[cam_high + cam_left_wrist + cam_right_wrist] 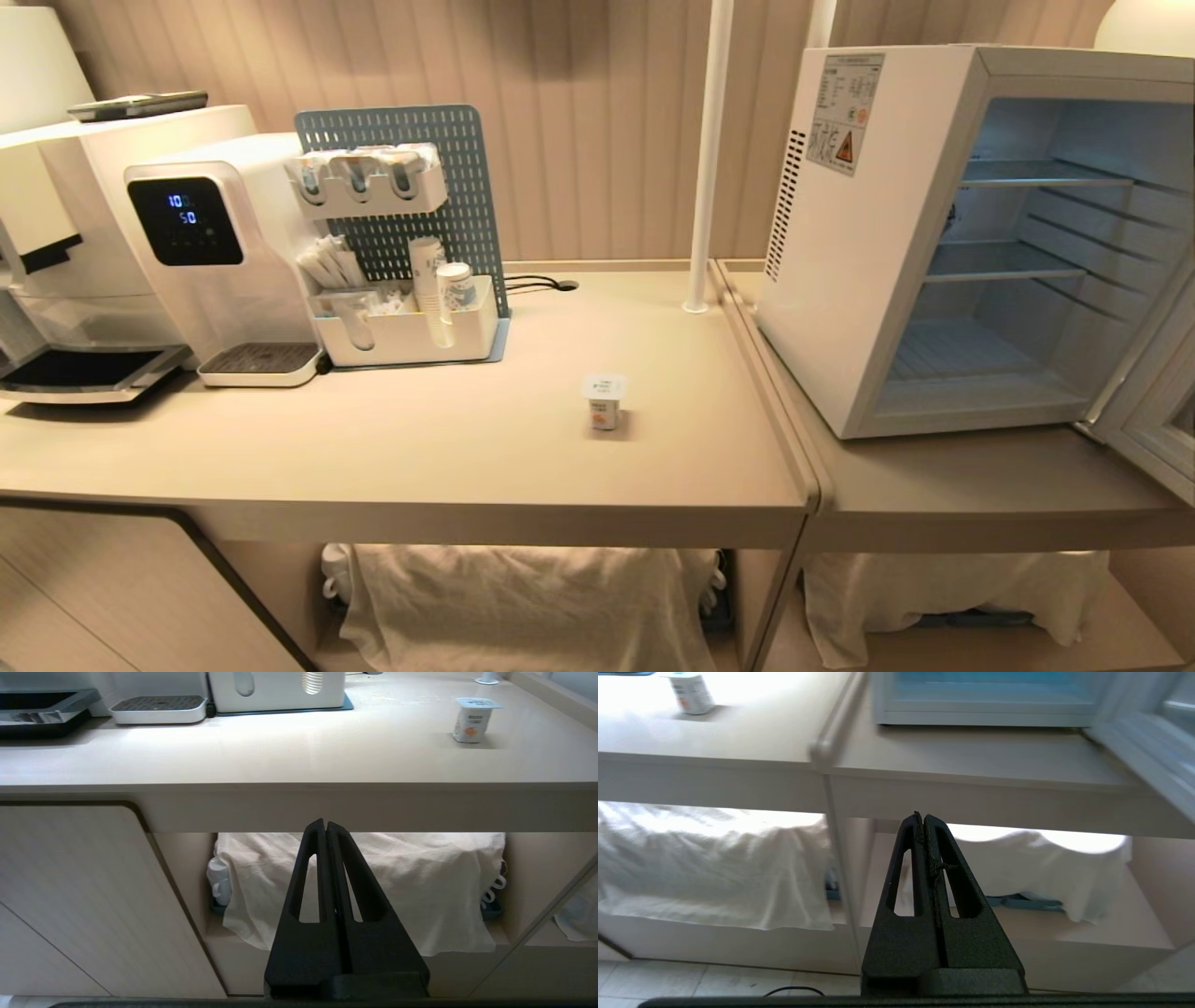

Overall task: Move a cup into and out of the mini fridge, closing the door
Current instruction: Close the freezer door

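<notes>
Cup (pixel 604 400) stood upright on your worktop (pixel 420 448), mini fridge (pixel 868 252) at 2 o'clock, door (pixel 1153 411) open; left gripper (pixel 325 826) and right gripper (pixel 922 819) both pressed closed, holding nothing.

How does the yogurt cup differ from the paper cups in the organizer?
The cup is short, with a squarish foil lid and an orange label; the paper cups are taller, blue-patterned and stacked. The cup stands alone on the open counter; the paper cups sit in the white organizer by the pegboard. Both are white and upright.
</notes>
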